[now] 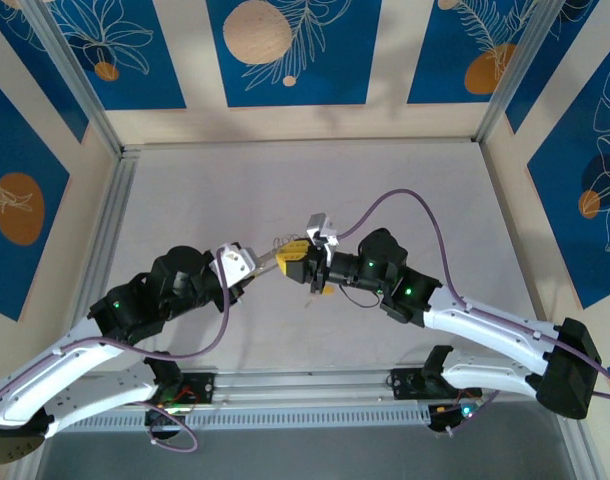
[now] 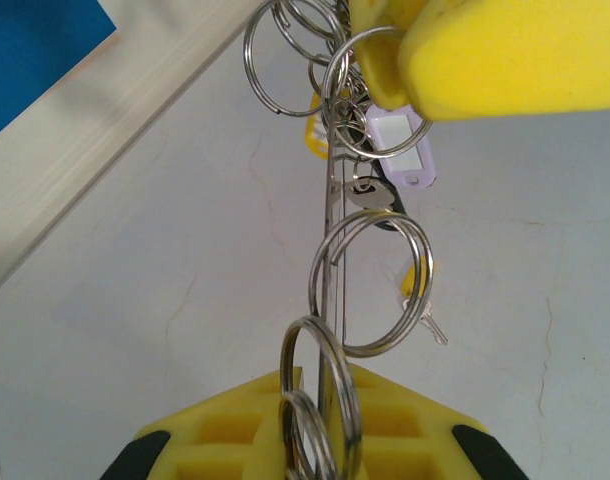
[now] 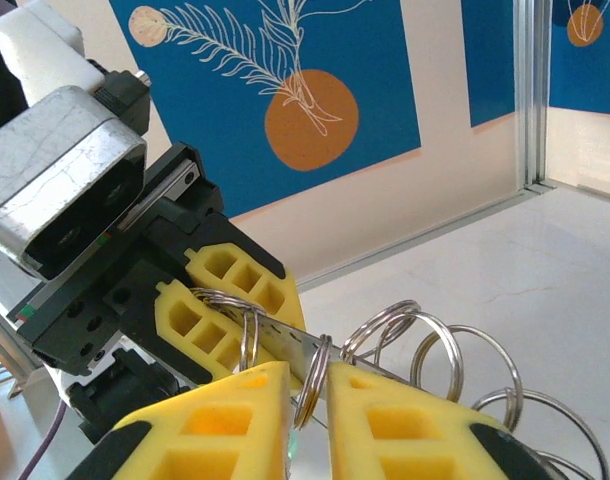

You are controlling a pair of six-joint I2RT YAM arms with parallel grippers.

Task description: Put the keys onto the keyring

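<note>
Noted: yellow gripper fingers (image 3: pixel 235 420); silver-grey keyring (image 2: pixel 329 230) and split rings (image 2: pixel 370 350); pale lilac key tag (image 2: pixel 400 150), white insert; walls (image 1: pixel 295 50) in blue panels, orange discs, white leaf outlines, cream borders; off-white table (image 1: pixel 285 190).

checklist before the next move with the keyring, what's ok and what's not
1. Left fingers shut on the keyring wire: ok.
2. Right fingers gripping the split ring: cannot tell. It sits in their narrow gap.
3. Keyring held up off the table: ok.
4. White tag hanging free below the right fingers: ok.
5. Every key threaded on the wire: cannot tell, the rings overlap.
</note>
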